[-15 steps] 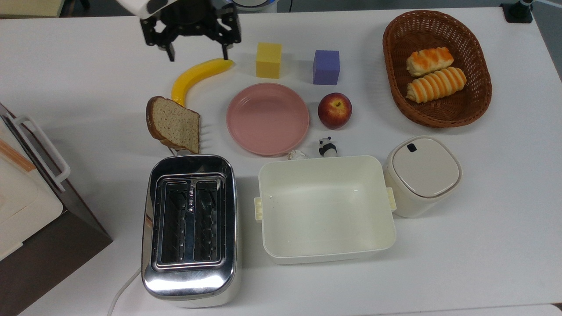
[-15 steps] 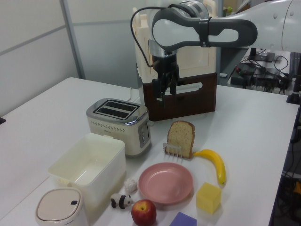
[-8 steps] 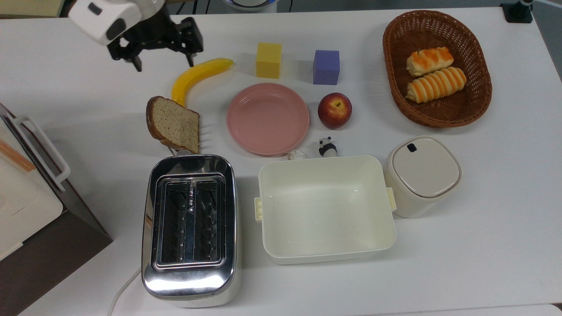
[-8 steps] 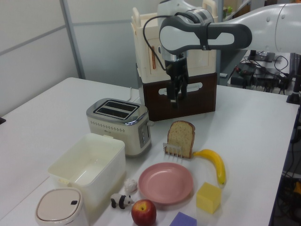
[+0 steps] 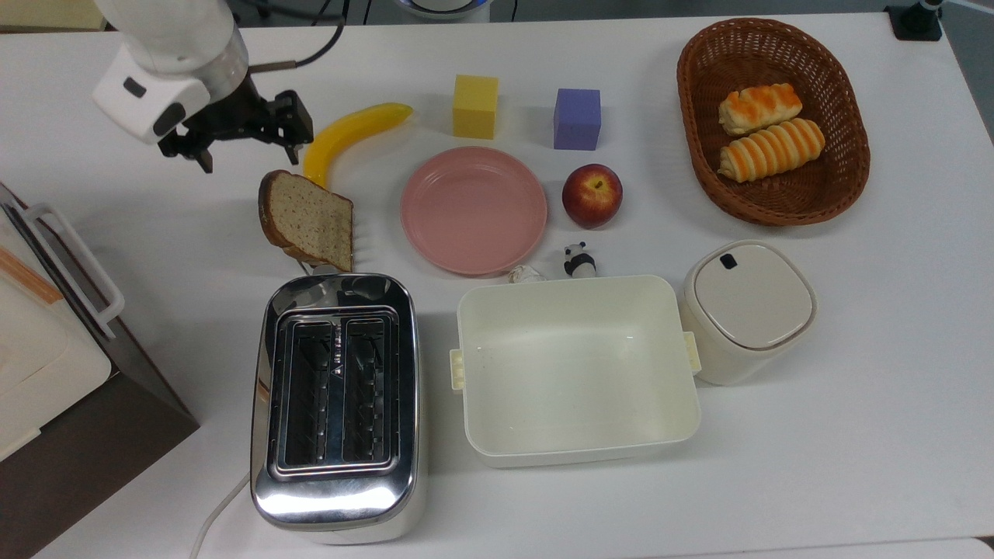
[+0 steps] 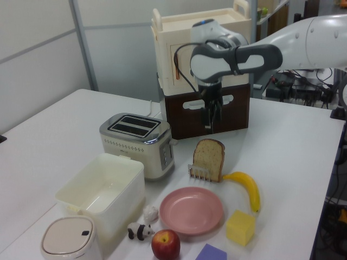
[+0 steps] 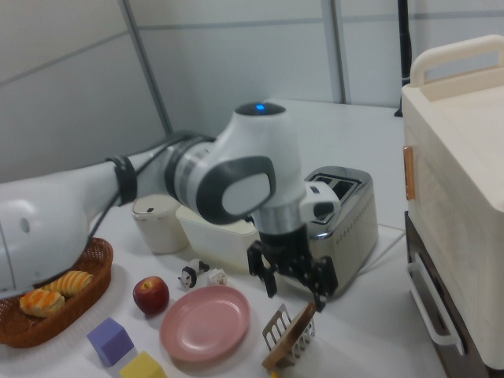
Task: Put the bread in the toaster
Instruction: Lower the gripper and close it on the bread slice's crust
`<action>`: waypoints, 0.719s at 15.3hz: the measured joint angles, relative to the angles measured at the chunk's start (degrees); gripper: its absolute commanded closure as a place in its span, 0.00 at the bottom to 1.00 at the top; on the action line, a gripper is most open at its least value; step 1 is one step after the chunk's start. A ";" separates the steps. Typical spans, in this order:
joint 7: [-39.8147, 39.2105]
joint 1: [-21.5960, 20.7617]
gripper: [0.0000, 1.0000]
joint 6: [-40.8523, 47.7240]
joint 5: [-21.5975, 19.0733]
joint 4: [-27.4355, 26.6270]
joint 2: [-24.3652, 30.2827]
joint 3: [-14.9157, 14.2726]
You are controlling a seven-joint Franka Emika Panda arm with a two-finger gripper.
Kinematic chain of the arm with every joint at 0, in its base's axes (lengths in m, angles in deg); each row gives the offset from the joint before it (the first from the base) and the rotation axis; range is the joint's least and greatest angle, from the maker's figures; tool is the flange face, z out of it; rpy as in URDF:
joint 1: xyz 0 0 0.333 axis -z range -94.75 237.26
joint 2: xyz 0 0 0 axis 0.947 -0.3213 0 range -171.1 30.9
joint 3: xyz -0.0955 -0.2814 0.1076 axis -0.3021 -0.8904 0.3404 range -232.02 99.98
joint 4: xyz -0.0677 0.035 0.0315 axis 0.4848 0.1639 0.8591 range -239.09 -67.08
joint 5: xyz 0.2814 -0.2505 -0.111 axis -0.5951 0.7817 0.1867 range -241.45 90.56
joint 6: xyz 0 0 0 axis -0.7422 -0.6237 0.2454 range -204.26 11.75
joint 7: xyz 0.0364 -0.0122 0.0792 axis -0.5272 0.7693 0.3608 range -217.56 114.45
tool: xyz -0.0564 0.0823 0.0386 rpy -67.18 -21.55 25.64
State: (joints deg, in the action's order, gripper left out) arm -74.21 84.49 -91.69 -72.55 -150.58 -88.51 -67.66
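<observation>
The bread (image 5: 307,220) is leaning upright in a small rack (image 6: 198,171) on the tabletop (image 5: 854,388), just beyond the toaster (image 5: 335,404). The gripper (image 5: 250,159) is hovering above the bread, fingers spread, holding nothing.

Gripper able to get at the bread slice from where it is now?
Probably yes. The gripper hangs open just above the bread, which stands upright in a small rack with its top edge bare. The banana lies close beside, apart from the slice.
</observation>
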 measured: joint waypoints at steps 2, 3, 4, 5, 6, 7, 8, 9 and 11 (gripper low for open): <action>-0.57 0.33 0.18 -1.61 0.57 -0.81 -1.07 0.00; -0.69 0.37 0.19 -2.16 0.85 -0.99 -1.61 0.00; -0.77 0.36 0.19 -2.40 1.08 -1.17 -2.04 0.00; -0.80 0.37 0.22 -2.70 1.42 -1.38 -2.46 0.00; -0.83 0.36 0.31 -3.24 1.84 -1.66 -2.84 0.00; -0.84 0.37 0.35 -4.18 2.04 -2.17 -3.19 0.00; -0.86 0.36 0.45 -5.29 2.12 -2.86 -3.50 0.00; -0.86 0.36 0.52 -6.38 2.13 -3.69 -3.74 0.01; -0.86 0.30 0.78 -7.39 2.13 -4.70 -3.94 0.02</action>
State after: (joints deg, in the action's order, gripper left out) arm -75.08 84.79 -99.08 -70.42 -155.27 -92.46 -67.65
